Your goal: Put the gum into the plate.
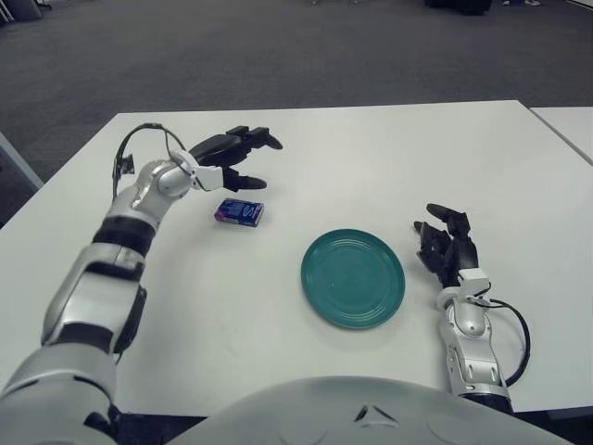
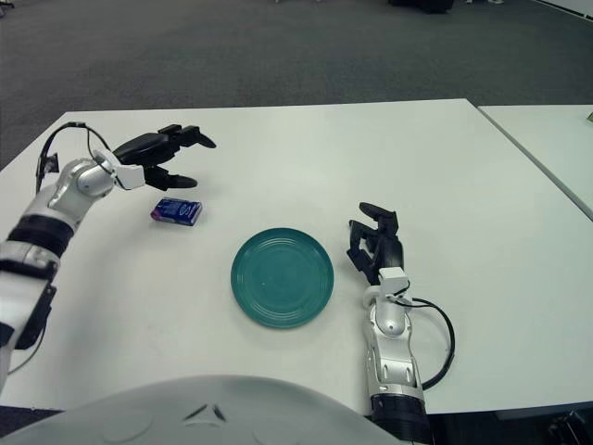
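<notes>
- The gum [image 1: 239, 212], a small blue pack, lies flat on the white desk [image 1: 371, 158], to the left of the plate [image 1: 352, 278] and apart from it.
- The green plate holds nothing.
- The left hand [image 1: 233, 158] hovers just behind the gum with its fingers spread, gripping nothing.
- The right hand [image 1: 447, 243] shows just right of the plate, fingers loosely curled and empty.
</notes>
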`<state>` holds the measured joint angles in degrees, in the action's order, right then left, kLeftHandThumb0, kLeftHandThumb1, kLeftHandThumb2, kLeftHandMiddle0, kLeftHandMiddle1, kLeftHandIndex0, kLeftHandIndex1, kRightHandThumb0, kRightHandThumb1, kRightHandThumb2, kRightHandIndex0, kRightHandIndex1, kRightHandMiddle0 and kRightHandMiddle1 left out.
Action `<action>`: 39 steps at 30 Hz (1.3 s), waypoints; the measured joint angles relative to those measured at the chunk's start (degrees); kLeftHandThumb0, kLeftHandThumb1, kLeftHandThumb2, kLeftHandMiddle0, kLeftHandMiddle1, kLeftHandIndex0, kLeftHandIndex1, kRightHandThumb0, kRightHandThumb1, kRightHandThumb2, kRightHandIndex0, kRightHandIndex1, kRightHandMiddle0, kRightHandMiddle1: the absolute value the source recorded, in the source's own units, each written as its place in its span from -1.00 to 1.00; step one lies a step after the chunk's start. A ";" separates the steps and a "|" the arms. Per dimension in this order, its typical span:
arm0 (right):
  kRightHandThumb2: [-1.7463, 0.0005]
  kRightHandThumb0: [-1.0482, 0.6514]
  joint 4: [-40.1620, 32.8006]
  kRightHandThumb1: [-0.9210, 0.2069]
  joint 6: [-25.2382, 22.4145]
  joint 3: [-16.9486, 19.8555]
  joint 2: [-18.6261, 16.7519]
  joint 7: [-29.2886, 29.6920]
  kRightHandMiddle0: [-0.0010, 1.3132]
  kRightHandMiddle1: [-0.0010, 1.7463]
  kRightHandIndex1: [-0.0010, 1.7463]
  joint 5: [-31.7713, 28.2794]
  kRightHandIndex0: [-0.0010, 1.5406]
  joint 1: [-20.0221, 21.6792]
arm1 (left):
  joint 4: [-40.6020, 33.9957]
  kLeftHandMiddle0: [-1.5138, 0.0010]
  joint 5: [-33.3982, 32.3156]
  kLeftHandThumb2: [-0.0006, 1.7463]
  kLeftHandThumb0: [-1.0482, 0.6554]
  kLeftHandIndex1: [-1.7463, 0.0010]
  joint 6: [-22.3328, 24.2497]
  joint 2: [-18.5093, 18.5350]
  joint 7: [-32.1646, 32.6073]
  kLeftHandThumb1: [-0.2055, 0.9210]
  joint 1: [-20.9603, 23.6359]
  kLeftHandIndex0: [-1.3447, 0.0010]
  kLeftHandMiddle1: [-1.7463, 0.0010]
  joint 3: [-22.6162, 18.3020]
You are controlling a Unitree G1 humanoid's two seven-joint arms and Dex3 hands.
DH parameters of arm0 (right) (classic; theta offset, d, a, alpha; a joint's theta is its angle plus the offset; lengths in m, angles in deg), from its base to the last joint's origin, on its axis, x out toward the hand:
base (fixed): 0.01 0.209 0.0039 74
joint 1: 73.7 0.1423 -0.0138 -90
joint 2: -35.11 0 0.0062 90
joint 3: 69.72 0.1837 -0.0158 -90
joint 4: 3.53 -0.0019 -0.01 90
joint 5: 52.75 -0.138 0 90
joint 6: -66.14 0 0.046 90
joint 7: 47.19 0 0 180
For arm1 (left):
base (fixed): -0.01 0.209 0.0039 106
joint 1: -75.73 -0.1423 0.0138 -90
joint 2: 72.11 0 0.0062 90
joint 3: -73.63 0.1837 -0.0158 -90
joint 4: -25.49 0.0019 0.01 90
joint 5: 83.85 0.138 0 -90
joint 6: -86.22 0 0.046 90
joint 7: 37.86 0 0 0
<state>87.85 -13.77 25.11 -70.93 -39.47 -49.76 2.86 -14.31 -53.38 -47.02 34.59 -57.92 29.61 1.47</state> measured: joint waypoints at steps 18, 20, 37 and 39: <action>0.21 -0.45 -0.11 -1.00 0.99 -0.03 0.39 0.03 -1.00 0.27 -0.17 0.10 -0.56 -0.90 | 20.22 0.95 6.28 -0.77 -0.85 0.04 0.32 -1.57 -0.17 1.00 5.63 1.00 0.70 8.58; 0.21 -0.45 -0.07 -1.00 1.00 -0.01 0.41 0.09 -1.00 0.27 -0.17 0.15 -0.56 -0.92 | 20.82 0.94 7.19 -0.75 -0.85 0.05 0.44 -1.57 1.09 1.00 5.59 1.00 0.71 9.45; 0.20 -0.46 0.31 -1.00 1.03 0.53 0.49 0.25 -1.00 0.27 -0.16 0.24 -0.55 -0.79 | 22.30 0.92 10.32 -0.74 -0.94 0.04 1.05 -1.99 4.88 0.98 4.56 1.00 0.79 14.16; 0.20 -0.47 0.36 -1.00 1.03 0.61 0.49 0.25 -1.00 0.27 -0.16 0.23 -0.55 -0.77 | 22.34 0.93 10.57 -0.76 -0.96 0.07 1.39 -1.99 5.27 0.97 4.30 1.00 0.81 14.57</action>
<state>88.21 -12.74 25.72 -70.44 -39.22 -49.53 2.09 8.04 -42.81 -45.63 32.61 -52.65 33.91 16.04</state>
